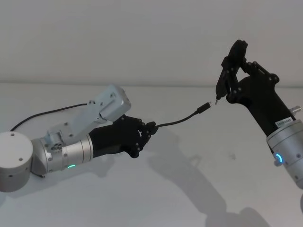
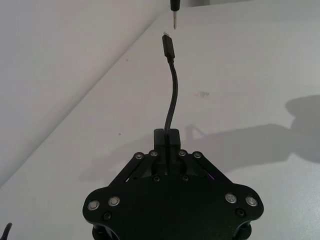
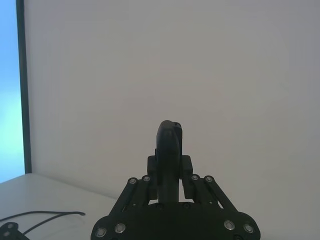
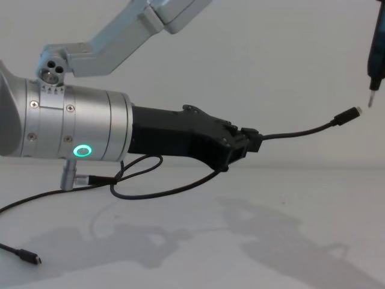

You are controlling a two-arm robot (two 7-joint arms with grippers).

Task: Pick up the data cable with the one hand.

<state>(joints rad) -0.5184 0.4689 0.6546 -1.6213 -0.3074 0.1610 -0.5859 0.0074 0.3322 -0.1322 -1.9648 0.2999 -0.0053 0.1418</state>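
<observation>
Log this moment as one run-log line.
black two-finger left gripper shut on thin black data cable, plug end aloft | right gripper shut on narrow black pin-tipped tool, pin near plug, apart

The left hand (image 1: pixel 150 128) and the right hand (image 1: pixel 236 56) are moulded in black angular plastic, with silvery screw heads (image 2: pixel 230 198) set along the linkages. A white label (image 1: pixel 284 121) is stuck on the right hand's body. The left wrist (image 4: pixel 66 129) and the right wrist (image 1: pixel 289 150) are formed as thick silver cylinders. A green ring (image 4: pixel 82 151) is lit on the first, a blue arc (image 1: pixel 279 159) on the second.
</observation>
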